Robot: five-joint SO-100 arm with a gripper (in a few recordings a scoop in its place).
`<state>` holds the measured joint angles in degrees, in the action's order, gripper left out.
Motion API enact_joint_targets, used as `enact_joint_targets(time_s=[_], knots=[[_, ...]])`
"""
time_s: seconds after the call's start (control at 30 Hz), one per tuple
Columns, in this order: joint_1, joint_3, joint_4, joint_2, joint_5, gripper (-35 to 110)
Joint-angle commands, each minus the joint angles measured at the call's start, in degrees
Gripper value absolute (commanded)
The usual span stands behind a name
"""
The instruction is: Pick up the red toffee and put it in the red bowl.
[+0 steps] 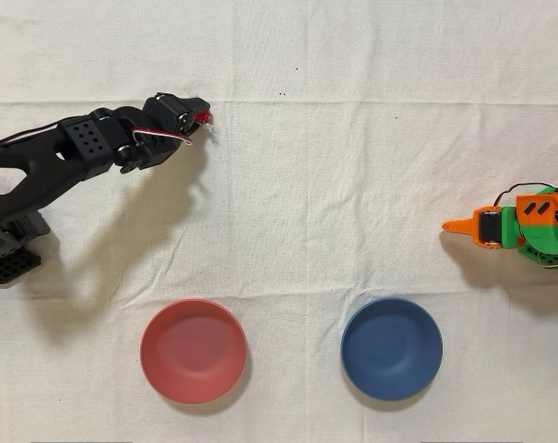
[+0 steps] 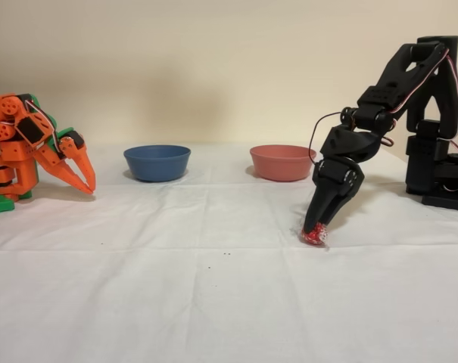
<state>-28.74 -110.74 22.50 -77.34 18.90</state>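
White cloth [image 2: 176, 302], black arm's jaws [image 2: 316, 227] closed around red toffee [image 2: 314, 237]

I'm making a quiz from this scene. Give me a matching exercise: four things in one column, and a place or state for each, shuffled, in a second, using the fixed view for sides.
Things:
1. red toffee
2. red bowl
3. blue bowl
4. orange arm

Places or states:
A. idle at the right edge
B. on the cloth at the tips of the black arm's gripper
C. empty, right of the other bowl
D. empty, nearer the black arm

Pairs: 1-B, 2-D, 3-C, 4-A
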Motion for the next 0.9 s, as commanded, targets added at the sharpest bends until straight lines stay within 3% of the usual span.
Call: enact_joint_targets(time_s=[0.0,0.87], knots=[[0.4,1.8,-0.2,-1.4,0.9,9],[6.2,-5.5,18.3,-36.1,-0.4,9]])
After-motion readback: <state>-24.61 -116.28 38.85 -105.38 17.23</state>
